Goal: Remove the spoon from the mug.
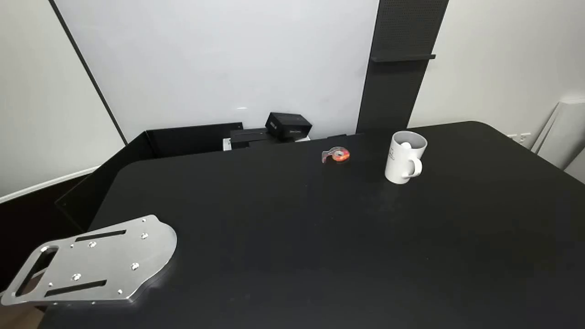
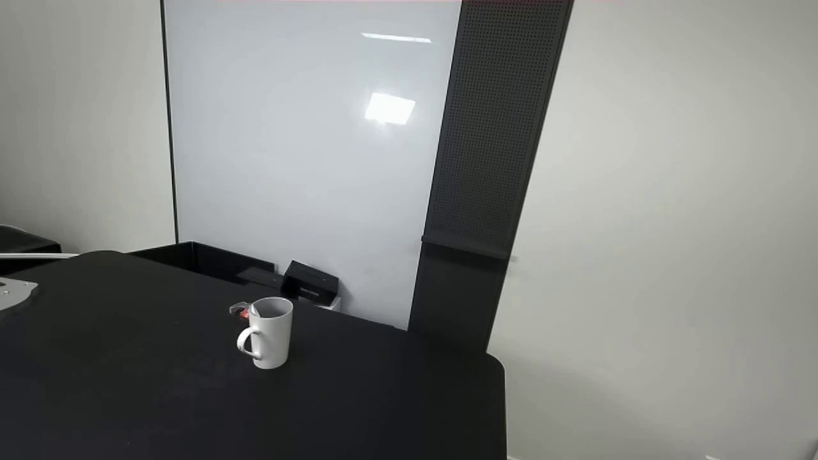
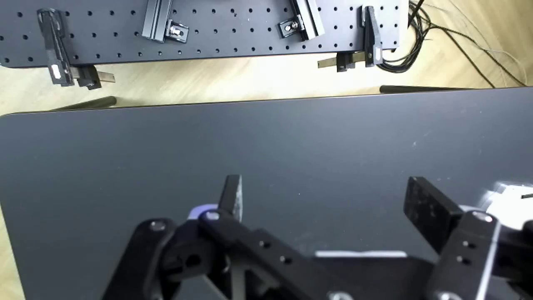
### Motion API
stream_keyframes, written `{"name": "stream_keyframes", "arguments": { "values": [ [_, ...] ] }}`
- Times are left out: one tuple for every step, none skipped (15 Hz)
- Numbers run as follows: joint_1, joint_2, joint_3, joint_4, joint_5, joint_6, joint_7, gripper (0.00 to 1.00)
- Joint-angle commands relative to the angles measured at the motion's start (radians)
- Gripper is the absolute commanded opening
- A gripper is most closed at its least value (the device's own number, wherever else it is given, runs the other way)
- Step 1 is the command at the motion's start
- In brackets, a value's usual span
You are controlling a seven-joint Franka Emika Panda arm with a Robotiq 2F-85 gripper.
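The white mug stands upright on the black table in an exterior view, handle toward the camera side. It also shows upright in an exterior view. The white spoon is inside the mug; only its rounded end shows below the rim, and the rest is hidden by the mug wall. My gripper is open and empty in the wrist view, above the dark tabletop. It shows in neither exterior view. A pale curved edge shows behind the left finger in the wrist view; I cannot tell whether it is the mug.
A red tape dispenser lies near the mug. A grey metal plate is at the table's left edge. A black box sits beyond the back edge. The wrist view shows a perforated bench and cables beyond the table.
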Motion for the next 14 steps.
{"name": "stream_keyframes", "arguments": {
  "values": [
    [-0.018, 0.004, 0.012, 0.002, 0.009, -0.003, -0.011, 1.00],
    [-0.018, 0.004, 0.012, 0.002, 0.009, -0.003, -0.011, 1.00],
    [-0.018, 0.003, 0.012, 0.002, 0.009, -0.003, -0.011, 1.00],
    [-0.018, 0.004, 0.012, 0.002, 0.009, -0.003, -0.011, 1.00],
    [-0.018, 0.004, 0.012, 0.002, 0.009, -0.003, -0.011, 1.00],
    [-0.018, 0.004, 0.012, 0.002, 0.009, -0.003, -0.012, 1.00],
    [-0.018, 0.003, 0.012, 0.002, 0.009, -0.003, -0.012, 1.00],
    [-0.014, 0.012, 0.010, 0.004, 0.010, 0.000, -0.019, 1.00],
    [-0.013, 0.022, 0.010, 0.008, 0.008, 0.007, -0.024, 1.00],
    [-0.010, 0.035, 0.008, 0.013, 0.006, 0.013, -0.035, 1.00],
    [-0.006, 0.049, 0.006, 0.018, 0.006, 0.017, -0.045, 1.00],
    [-0.005, 0.069, 0.006, 0.024, 0.002, 0.028, -0.053, 1.00],
    [-0.006, 0.085, 0.006, 0.028, 0.002, 0.040, -0.058, 1.00],
    [-0.006, 0.107, 0.006, 0.034, 0.001, 0.059, -0.063, 1.00]
  ]
}}
